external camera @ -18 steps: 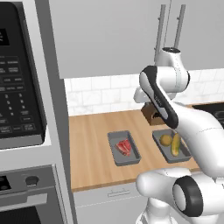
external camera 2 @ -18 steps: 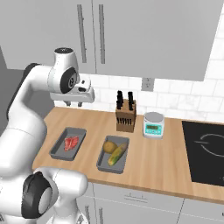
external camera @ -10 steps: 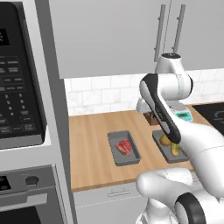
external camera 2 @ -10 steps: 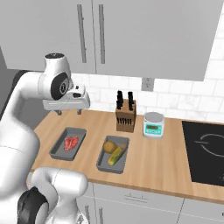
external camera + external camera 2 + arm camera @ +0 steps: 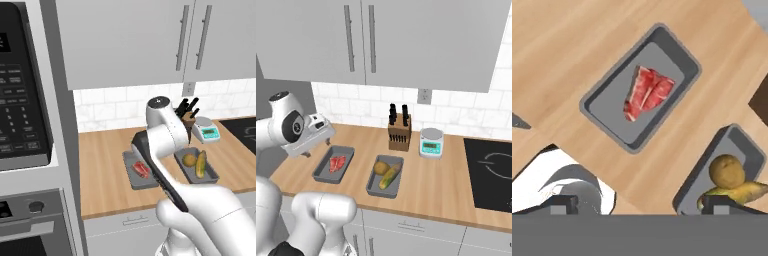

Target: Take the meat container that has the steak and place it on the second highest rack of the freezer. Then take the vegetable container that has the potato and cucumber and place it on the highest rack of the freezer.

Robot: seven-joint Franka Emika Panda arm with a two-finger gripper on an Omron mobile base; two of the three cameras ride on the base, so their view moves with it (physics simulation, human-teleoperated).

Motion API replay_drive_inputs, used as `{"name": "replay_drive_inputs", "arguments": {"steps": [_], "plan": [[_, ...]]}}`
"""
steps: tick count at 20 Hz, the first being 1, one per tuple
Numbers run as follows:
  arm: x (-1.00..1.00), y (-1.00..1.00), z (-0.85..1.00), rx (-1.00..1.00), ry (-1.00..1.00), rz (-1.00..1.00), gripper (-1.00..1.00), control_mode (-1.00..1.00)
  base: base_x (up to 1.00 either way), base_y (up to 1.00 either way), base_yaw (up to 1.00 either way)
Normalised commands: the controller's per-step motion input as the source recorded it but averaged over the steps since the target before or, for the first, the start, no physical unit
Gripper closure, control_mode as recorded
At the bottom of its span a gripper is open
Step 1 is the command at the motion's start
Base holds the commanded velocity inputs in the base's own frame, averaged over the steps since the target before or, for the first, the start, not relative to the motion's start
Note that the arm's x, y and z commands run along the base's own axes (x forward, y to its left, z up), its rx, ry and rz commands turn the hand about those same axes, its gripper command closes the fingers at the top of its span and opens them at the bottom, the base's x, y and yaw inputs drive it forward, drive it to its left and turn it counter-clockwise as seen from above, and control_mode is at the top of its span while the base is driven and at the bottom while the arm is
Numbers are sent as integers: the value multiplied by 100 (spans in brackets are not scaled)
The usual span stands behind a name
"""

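Observation:
The grey meat container point(image 5: 607, 107) holds the red steak point(image 5: 648, 92) on the wooden counter. To its right stands the vegetable container point(image 5: 734, 150) with the potato point(image 5: 727, 171) and the cucumber point(image 5: 749, 192). In the right base view, my gripper point(image 5: 303, 152) hangs open and empty a little above the counter, by the left side of the meat container point(image 5: 323, 170). The steak point(image 5: 337, 163), potato point(image 5: 381, 167) and cucumber point(image 5: 391, 175) lie in their trays. From the left base camera my arm covers part of the meat container point(image 5: 131, 174). The freezer is out of view.
A knife block point(image 5: 399, 132) and a small kitchen scale point(image 5: 431, 142) stand at the back of the counter point(image 5: 446, 187). A black cooktop point(image 5: 491, 170) lies to the right. A black-fronted oven stack point(image 5: 22, 125) rises on the left, with wall cabinets overhead.
The hand has come down and swung left, from higher up to just above the counter by the meat container. The jaws have spread wide.

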Motion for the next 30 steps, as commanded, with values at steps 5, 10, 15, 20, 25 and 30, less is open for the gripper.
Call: {"name": "replay_drive_inputs", "arguments": {"steps": [5, 10, 15, 20, 25, 30], "plan": [[12, 73, -56, -14, 21, 50, -100, -100, 0, 0, 0], [10, 72, -59, -18, 24, 35, -100, -100, 0, 0, 0], [30, 45, -56, -16, 23, 20, -100, -100, 0, 0, 0], [29, -10, -42, 1, 2, 21, -100, -100, 0, 0, 0], [13, -48, -17, 11, 0, 21, -100, -100, 0, 0, 0], [0, -58, -27, 8, 0, 10, -100, -100, 0, 0, 0]]}}
